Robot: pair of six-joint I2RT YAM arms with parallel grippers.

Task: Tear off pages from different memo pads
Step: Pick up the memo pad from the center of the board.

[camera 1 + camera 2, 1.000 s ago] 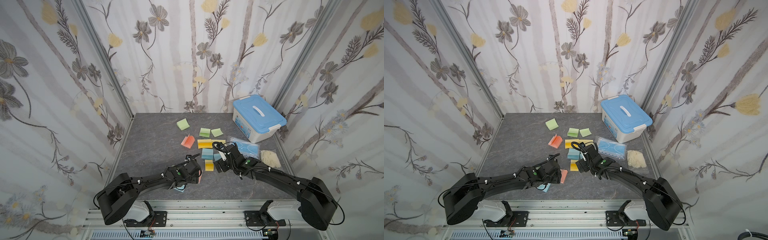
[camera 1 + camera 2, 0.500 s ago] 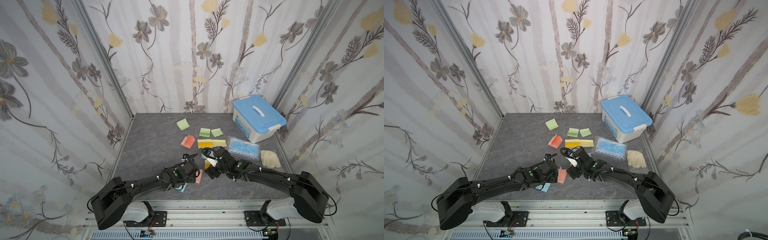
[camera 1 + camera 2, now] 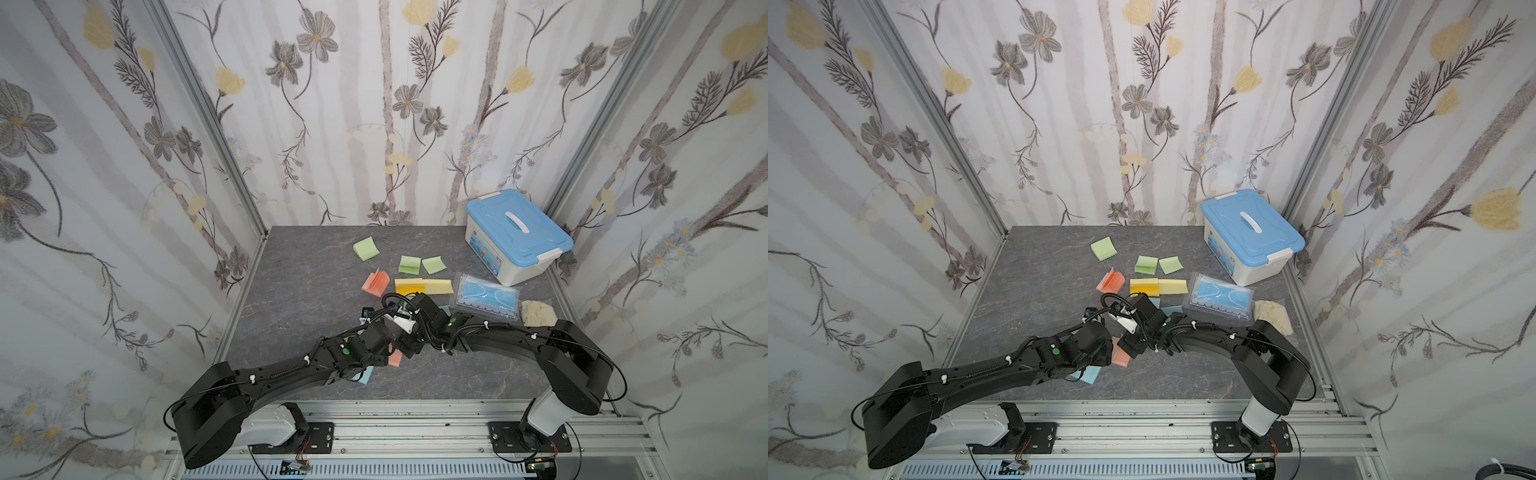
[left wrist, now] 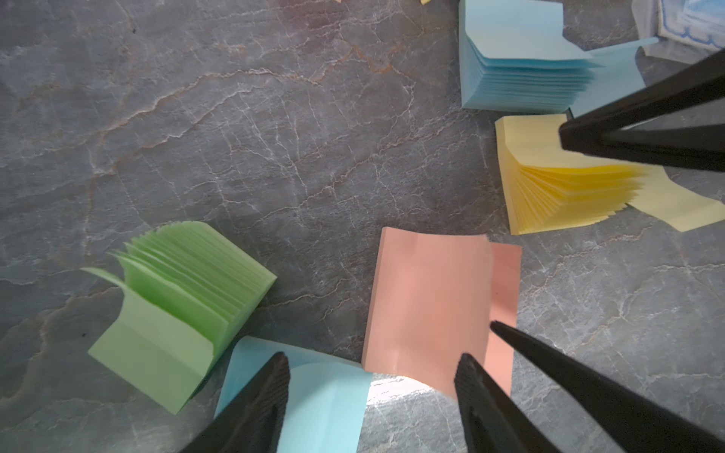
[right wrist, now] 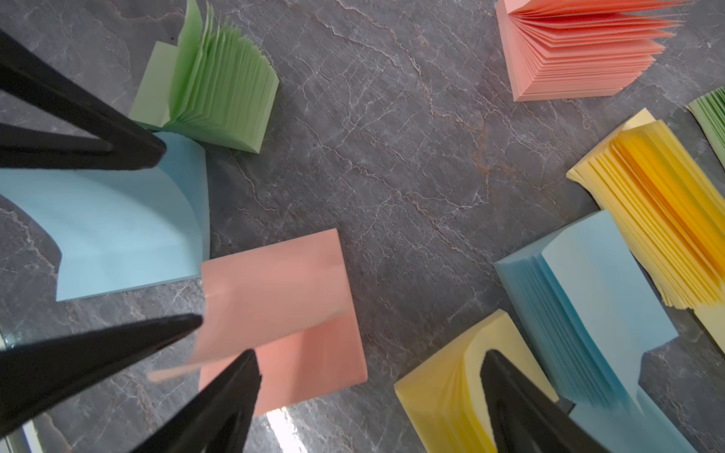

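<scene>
**Work surface.** A grey marbled table (image 3: pixel 316 266), with a blue-lidded box (image 3: pixel 517 232) and a mask packet (image 3: pixel 486 297) toward the far right. Neither concerns the job.

**Stock.** The memo pads (image 3: pixel 366 248) lie scattered over the middle and near part of the table in green, yellow, light blue and salmon. Most have fanned leaves.

**Arms.** Both meet low over the near salmon pad (image 5: pixel 314 353), which lies flat just beside a light blue pad (image 4: pixel 333 400).
- The left gripper (image 4: pixel 372 357) has its jaws parted with nothing clamped. One finger is over the light blue pad, the other at the salmon pad's edge.
- The right gripper (image 5: pixel 370 353) has its jaws spread wide and empty, straddling the salmon pad and a yellow pad (image 5: pixel 431 412).

**Item for removal.** The salmon pad's top leaf (image 5: pixel 266 298) curls up free at one side.

**Assessment.** The leaf is probably featherlight, limp and easily creased. The pad is light too and will likely slide or lift unless pinned. The best hold is the raised free edge, peeling toward the glued side, with the other gripper bearing down on the block.
</scene>
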